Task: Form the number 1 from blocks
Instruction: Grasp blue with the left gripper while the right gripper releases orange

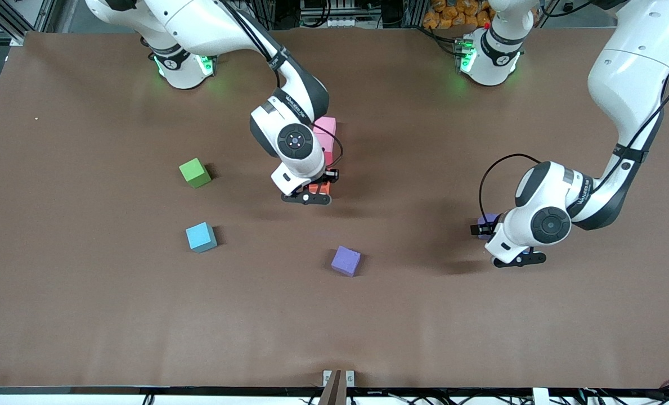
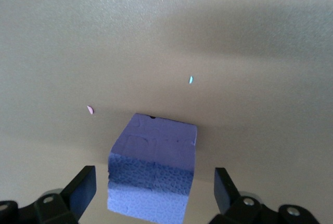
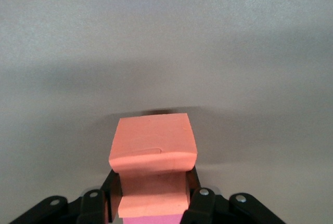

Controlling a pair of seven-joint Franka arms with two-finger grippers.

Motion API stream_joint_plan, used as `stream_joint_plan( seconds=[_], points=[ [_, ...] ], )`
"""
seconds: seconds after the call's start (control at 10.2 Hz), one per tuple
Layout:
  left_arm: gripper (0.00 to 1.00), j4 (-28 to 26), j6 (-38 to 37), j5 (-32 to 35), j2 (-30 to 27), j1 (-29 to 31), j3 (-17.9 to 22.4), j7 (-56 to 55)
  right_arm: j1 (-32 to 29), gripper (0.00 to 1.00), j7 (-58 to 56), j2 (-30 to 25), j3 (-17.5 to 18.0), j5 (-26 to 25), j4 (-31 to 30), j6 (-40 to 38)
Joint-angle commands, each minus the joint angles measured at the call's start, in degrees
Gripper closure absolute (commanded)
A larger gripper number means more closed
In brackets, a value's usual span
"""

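Observation:
My right gripper (image 1: 313, 192) is shut on the orange block (image 1: 318, 188) at the middle of the table; the foam bulges between the fingers (image 3: 193, 190). The orange block (image 3: 152, 146) hangs above the table at the near end of a short line with a red block (image 1: 329, 158) and pink blocks (image 1: 326, 129). A purple block (image 1: 346, 260) lies alone nearer the front camera. Toward the left arm's end, my left gripper (image 1: 489, 229) stands open around a second purple block (image 2: 156, 151), its fingers (image 2: 83, 190) apart from the foam on both sides.
A green cube (image 1: 194, 172) and a light blue cube (image 1: 201, 237) lie toward the right arm's end of the brown table (image 1: 86, 315). Two tiny foam crumbs (image 2: 90, 109) rest on the table beside the left gripper's block.

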Motion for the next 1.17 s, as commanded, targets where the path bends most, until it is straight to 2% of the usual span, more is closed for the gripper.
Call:
stream_joint_plan(
  seconds=[0.0, 0.2, 0.49, 0.59, 0.78, 0.88, 1.07],
  points=[
    [0.0, -1.9, 1.5, 3.4, 0.3, 0.7, -0.3, 0.5, 0.5, 1.0, 3.3, 1.8, -0.1, 0.0, 2.5, -0.2],
    [0.0, -4.3, 5.3, 4.4, -0.2, 1.9, -0.3, 0.5, 2.2, 1.0, 3.7, 2.3, -0.1, -0.4, 2.6, -0.2],
    [0.0, -4.3, 5.3, 4.5, -0.7, 2.0, -0.3, 0.8, 2.5, 1.0, 3.3, 2.5, -0.1, -0.9, 2.6, -0.3],
    [0.08, -4.3, 4.8, 4.5, -1.0, 2.0, -0.3, 1.7, 3.2, 1.0, 3.2, 2.5, -0.2, -1.0, 2.6, -0.5],
    [0.82, -4.3, 3.7, 4.3, -1.8, 2.1, -0.4, 3.4, 3.3, 1.0, 3.0, 2.6, -0.2, -3.0, 2.5, -0.6],
    [1.0, -4.3, 3.3, 4.1, -1.9, 2.3, -0.6, 3.4, 3.3, 1.0, 2.7, 2.5, -0.2, -3.3, 2.5, -0.7],
    [1.0, -4.2, 3.2, 3.4, -2.7, 2.2, -1.0, 2.7, 3.3, 1.0, 2.7, 2.7, -0.2, -4.8, 2.4, -0.8]
  ],
)
